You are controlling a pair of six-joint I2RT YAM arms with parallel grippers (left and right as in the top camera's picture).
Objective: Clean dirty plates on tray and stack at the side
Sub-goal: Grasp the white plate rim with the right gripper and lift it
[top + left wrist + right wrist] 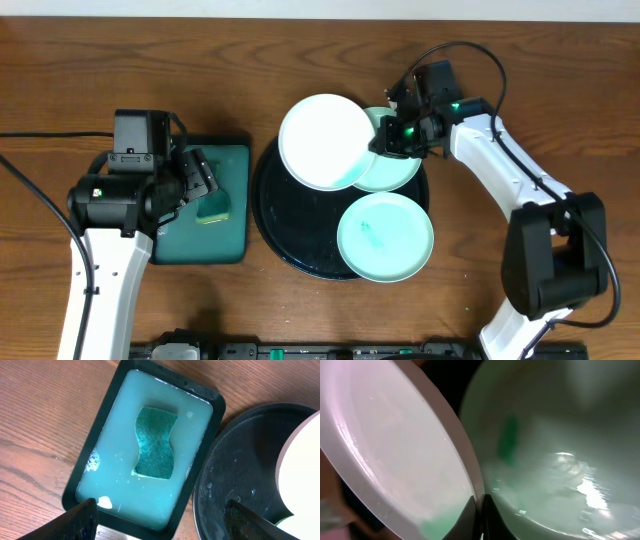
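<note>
The round black tray (pixel 290 220) sits mid-table. A white plate (pixel 322 138) is tilted over its far side, its rim pinched by my right gripper (pixel 385 140). In the right wrist view the jaws (pixel 481 510) are shut on the white plate's rim (pixel 395 445), with a mint-green plate (pixel 555 450) with a teal smear behind it. That mint-green plate (pixel 400 170) lies partly under the white one. A second mint-green plate (pixel 385 237) lies on the tray's near right. My left gripper (pixel 200 180) hangs open and empty over a rectangular tray; its fingers (pixel 160 517) are well above that tray.
A small rectangular black tray (pixel 205 245) holds teal soapy water (pixel 120 475) and a green sponge (pixel 155 442), left of the round tray (pixel 235 475). Brown wooden table (pixel 120 60) lies all around. Cables run behind both arms.
</note>
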